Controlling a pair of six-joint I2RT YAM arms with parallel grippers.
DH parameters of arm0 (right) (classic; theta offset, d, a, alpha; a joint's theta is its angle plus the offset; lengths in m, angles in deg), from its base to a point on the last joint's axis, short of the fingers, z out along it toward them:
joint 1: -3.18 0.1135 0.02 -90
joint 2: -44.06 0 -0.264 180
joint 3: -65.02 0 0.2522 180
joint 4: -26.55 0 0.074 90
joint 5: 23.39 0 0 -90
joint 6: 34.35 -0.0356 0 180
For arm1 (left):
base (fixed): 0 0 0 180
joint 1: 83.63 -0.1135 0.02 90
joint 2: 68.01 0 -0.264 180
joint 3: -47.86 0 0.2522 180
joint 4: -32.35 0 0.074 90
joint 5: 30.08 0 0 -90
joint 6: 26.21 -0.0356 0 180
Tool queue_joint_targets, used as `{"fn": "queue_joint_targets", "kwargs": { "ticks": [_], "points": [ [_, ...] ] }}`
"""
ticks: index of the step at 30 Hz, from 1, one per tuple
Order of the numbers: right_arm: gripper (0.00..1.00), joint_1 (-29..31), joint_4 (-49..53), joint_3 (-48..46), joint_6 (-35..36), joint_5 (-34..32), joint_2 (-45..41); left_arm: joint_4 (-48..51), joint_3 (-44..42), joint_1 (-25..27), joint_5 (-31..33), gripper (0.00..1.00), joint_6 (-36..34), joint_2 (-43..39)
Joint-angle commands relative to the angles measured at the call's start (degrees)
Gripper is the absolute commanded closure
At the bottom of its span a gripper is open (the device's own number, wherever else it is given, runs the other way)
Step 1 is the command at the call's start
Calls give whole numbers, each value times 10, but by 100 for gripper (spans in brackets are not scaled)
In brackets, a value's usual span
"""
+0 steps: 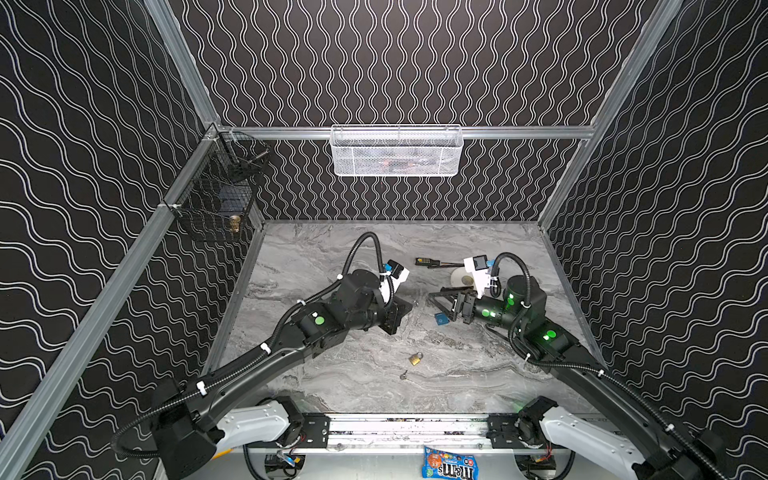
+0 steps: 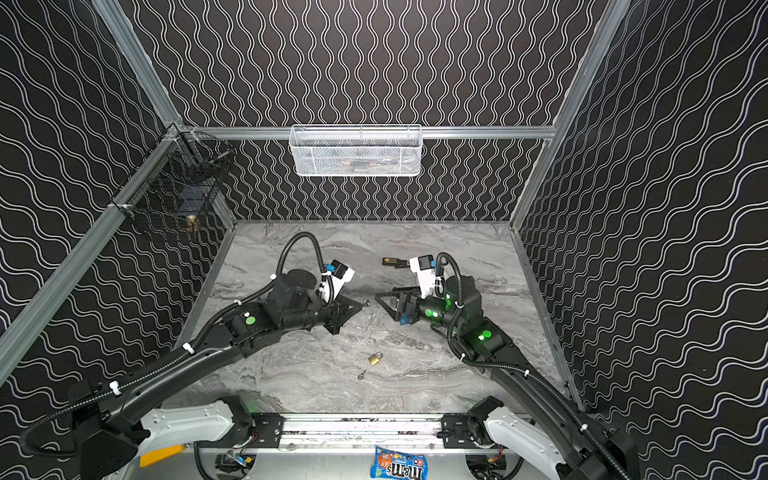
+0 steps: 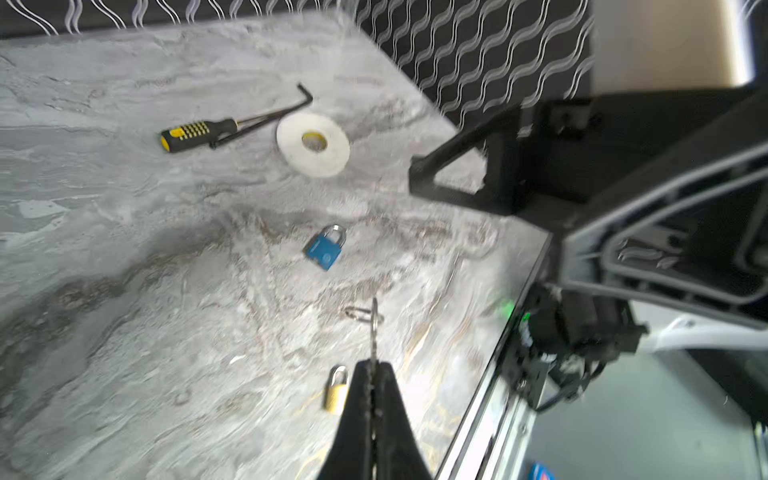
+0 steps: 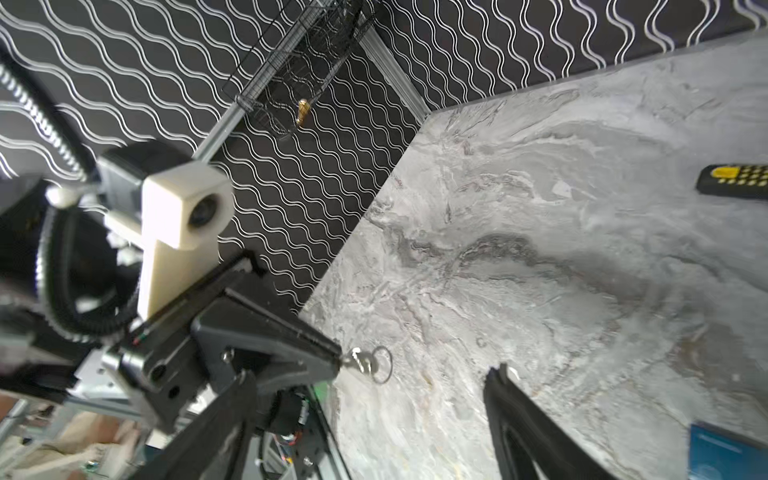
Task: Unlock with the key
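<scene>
Holding the key (image 4: 359,360) pinched in its jaws, left gripper (image 3: 374,368) hovers; right gripper (image 1: 436,305), jaws wide and empty, probably must grab blue padlock (image 3: 326,249) at key's 4 o'clock.

It was plainly a robotics lab cell: two arms (image 1: 266,357) bolted to a rail (image 1: 407,432), a marble-look table (image 1: 332,257) behind the rail, patterned panels (image 1: 395,62) on aluminium framing (image 1: 291,132) around it, and a mesh basket (image 1: 397,151) hung beyond.

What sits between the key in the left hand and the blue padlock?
Nothing. In the left wrist view, only bare marble tabletop separates the key, pinched in the shut left hand, from the blue padlock.
</scene>
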Motion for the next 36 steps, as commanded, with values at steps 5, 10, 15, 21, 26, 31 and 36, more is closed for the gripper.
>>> {"fn": "queue_joint_targets", "kwargs": {
  "ticks": [5, 10, 15, 21, 26, 31, 36],
  "points": [
    [13, 2, 12, 0, 108, 12, 7, 72, 38, -49, -94, 100, -140, 40],
    [16, 4, -23, 3, 128, 62, 52, 93, 58, -64, -120, 100, -198, 56],
    [30, 7, -33, 25, 193, 134, 91, 131, 95, -70, -125, 100, -243, 66],
    [35, 13, -49, 37, 245, 155, 110, 163, 114, -70, -166, 100, -278, 55],
    [41, 15, -43, 56, 270, 160, 125, 184, 128, -69, -170, 100, -289, 49],
    [51, 19, -44, 60, 282, 191, 137, 193, 133, -70, -169, 100, -291, 49],
    [59, 19, -46, 62, 287, 198, 145, 194, 135, -70, -170, 100, -291, 48]
  ]
}}
